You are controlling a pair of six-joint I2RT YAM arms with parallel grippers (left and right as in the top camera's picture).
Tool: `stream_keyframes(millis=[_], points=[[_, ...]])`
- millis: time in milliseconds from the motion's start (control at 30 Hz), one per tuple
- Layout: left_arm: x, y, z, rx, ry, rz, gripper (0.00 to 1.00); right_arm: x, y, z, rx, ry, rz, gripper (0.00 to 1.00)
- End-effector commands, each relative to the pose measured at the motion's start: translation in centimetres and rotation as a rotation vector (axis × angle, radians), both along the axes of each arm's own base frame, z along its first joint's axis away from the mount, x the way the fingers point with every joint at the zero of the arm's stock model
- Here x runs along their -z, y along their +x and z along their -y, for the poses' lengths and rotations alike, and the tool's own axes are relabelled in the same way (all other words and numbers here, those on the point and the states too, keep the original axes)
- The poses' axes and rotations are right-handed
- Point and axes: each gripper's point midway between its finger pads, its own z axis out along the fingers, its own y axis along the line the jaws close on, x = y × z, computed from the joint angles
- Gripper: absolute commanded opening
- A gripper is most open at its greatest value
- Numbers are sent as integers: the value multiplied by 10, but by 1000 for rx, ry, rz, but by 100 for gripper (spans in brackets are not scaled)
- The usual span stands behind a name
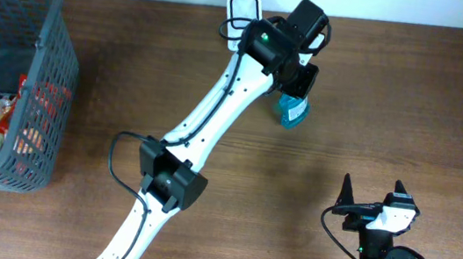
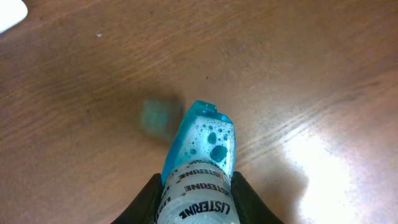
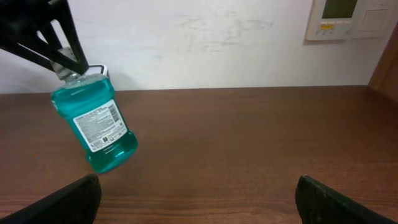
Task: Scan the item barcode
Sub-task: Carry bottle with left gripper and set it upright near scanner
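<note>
- Overhead: bright, even light on the dark brown wooden tabletop (image 1: 376,103); shadows faint and soft; focus sharp throughout.
- Left wrist: broad white glare on the tabletop at lower right washes out the grain.
- Left wrist: the translucent teal plastic mouthwash bottle (image 2: 205,146) glows; a blurred teal patch lies on the wood beside it.
- Right wrist: the white wall (image 3: 205,43) is bright; the jaws of the right gripper (image 3: 198,199) are dark and out of focus at the lower corners.

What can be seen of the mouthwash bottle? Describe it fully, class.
The mouthwash bottle is clear plastic holding bubbly teal liquid, with a white printed label on its side and a Listerine band at the neck. The left gripper holds its top between the jaws. It hangs tilted, base lowest, apparently clear of the brown table; nothing else touches it.
</note>
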Motion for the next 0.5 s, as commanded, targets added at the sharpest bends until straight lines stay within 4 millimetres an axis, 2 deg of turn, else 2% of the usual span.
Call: stream_keyframes(millis=[0, 33, 100, 167, 200, 233, 267, 300, 333, 400, 433, 467], points=[[6, 15, -3, -40, 64, 80, 0, 4, 0, 1, 3, 4, -6, 99], [15, 16, -1, -41, 79, 76, 0, 4, 0, 1, 3, 4, -6, 98], [32, 13, 5, -28, 98, 53, 6, 4, 0, 1, 3, 4, -6, 98], [33, 12, 11, -19, 95, 60, 27, 4, 0, 1, 3, 4, -6, 98], [33, 11, 13, -16, 93, 63, 33, 4, 0, 1, 3, 4, -6, 99], [32, 11, 15, -14, 89, 68, 51, 4, 0, 1, 3, 4, -6, 98], [31, 13, 16, -15, 83, 75, 59, 4, 0, 1, 3, 4, -6, 98], [29, 14, 17, -16, 75, 83, 73, 4, 0, 1, 3, 4, -6, 98], [22, 15, 17, -16, 65, 96, 86, 4, 0, 1, 3, 4, -6, 98], [-2, 18, 19, -21, 26, 142, 90, 4, 0, 1, 3, 4, -6, 99], [-23, 20, 19, -26, -6, 179, 92, 4, 0, 1, 3, 4, -6, 98], [-58, 20, 15, -34, -52, 234, 93, 4, 0, 1, 3, 4, -6, 99]])
